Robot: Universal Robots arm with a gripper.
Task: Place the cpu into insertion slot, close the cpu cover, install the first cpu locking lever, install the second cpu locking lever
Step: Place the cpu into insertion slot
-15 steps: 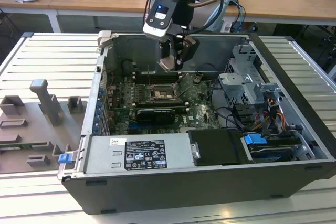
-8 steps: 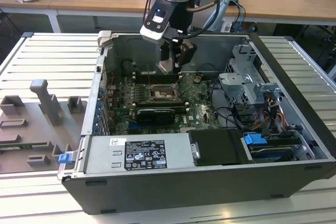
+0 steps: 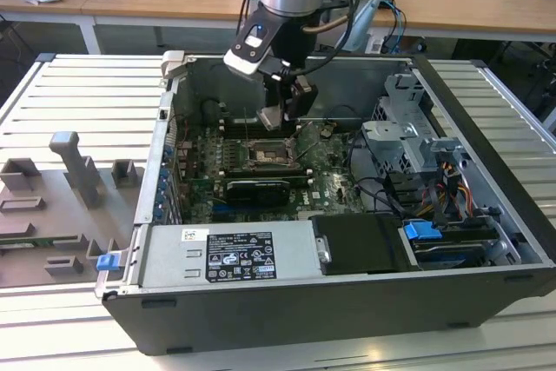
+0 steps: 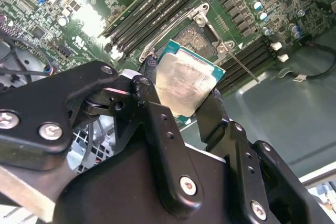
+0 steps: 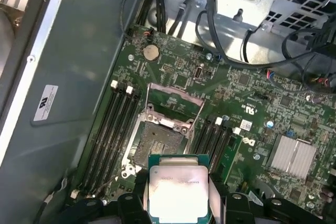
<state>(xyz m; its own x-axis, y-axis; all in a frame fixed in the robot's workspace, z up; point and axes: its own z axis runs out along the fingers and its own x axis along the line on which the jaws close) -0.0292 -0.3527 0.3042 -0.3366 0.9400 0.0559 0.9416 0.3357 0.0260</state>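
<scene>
My gripper (image 3: pixel 280 112) hangs inside the open computer case, shut on the cpu (image 3: pixel 270 117). In both wrist views the black fingers (image 4: pixel 148 85) press two opposite edges of the cpu (image 4: pixel 185 80), a silver-topped square chip (image 5: pixel 177 188) on a teal board. The chip is tilted and held in the air, a little above and to one side of the insertion slot (image 5: pixel 156 142). The slot (image 4: pixel 195 36) is bare, with its dark contact field showing. The cpu cover (image 5: pixel 176 102) stands swung open at the slot's far edge. A thin locking lever (image 4: pixel 237 60) juts out beside the socket (image 3: pixel 263 156).
Long black memory slots (image 5: pixel 107 129) flank the socket on both sides. A grey white-labelled box (image 3: pixel 230 254) lies along the case's front wall. A metal drive cage (image 3: pixel 408 132) with cables (image 3: pixel 382 190) fills the exterior view's right. A grey fixture tray (image 3: pixel 61 206) lies outside the case.
</scene>
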